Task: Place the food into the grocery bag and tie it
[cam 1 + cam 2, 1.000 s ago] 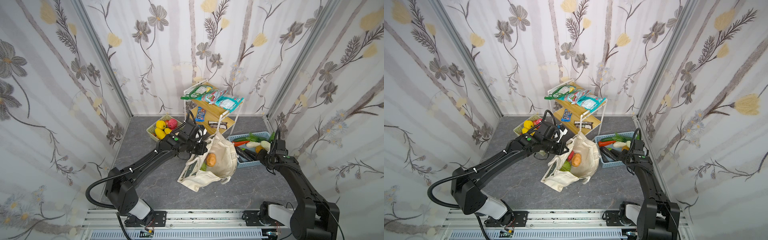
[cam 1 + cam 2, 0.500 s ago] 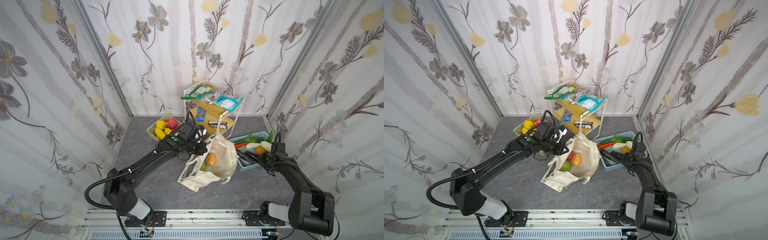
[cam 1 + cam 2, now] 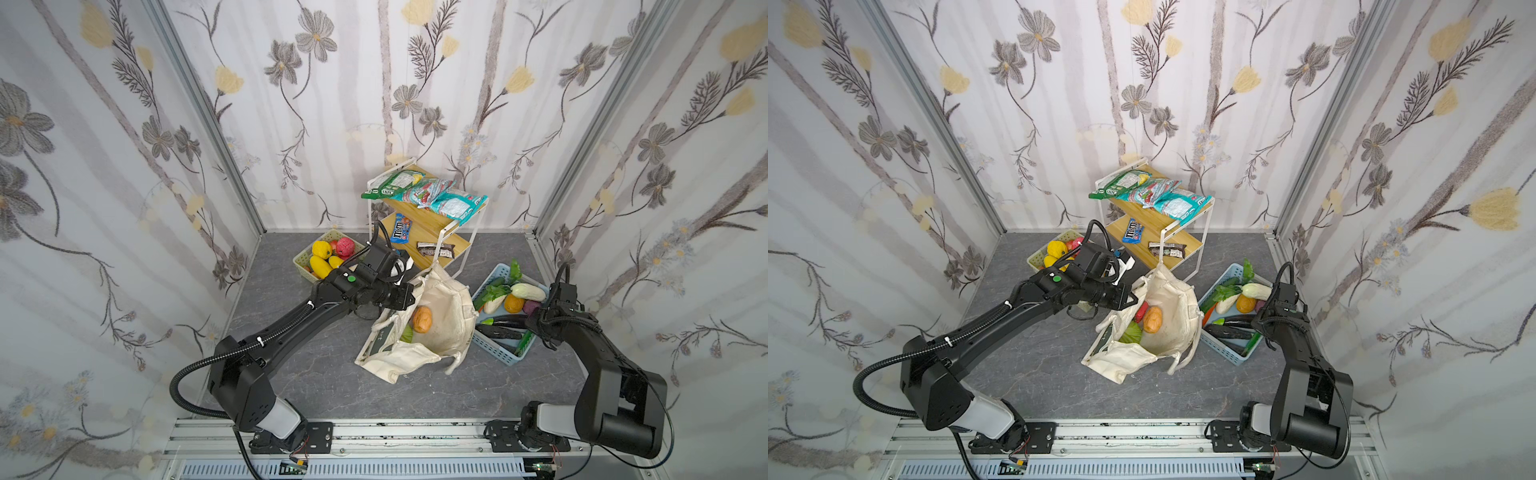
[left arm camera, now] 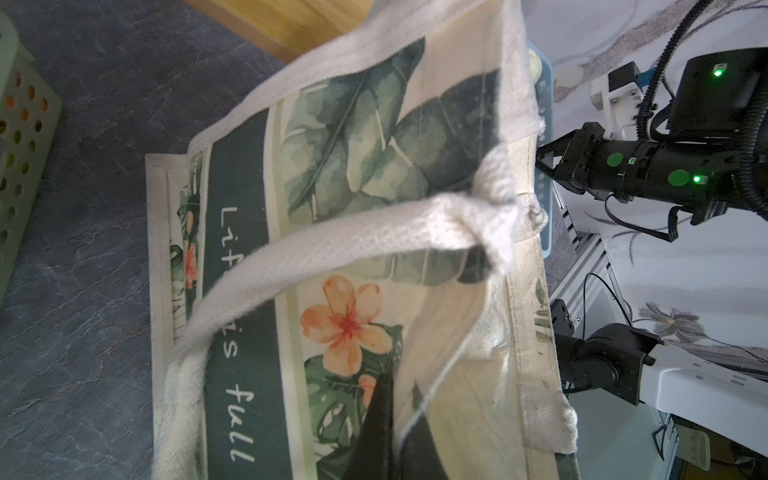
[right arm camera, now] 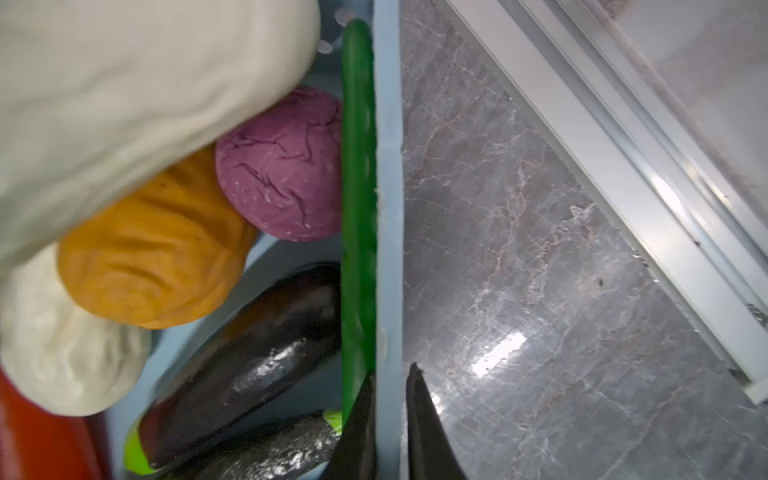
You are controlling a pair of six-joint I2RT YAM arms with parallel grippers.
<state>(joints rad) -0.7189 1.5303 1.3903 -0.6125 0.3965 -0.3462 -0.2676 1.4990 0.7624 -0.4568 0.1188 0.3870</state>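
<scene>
Your left tool [image 4: 400, 388] is clamped tight on the grocery bag [image 3: 444, 316] rim, bag open mid-tabletop [image 3: 311, 374] with some food [image 3: 422, 319] inside. Your right tool [image 5: 388, 382] pinches the blue basket [image 5: 388, 166] wall, one jaw each side, nearly together, more food inside.

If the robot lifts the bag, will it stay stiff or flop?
Probably flop: the bag is wrinkly cloth, sagging beside the left hand pinching its rim. The food inside would likely slide to the bottom. Its handle looks limp too.
</scene>
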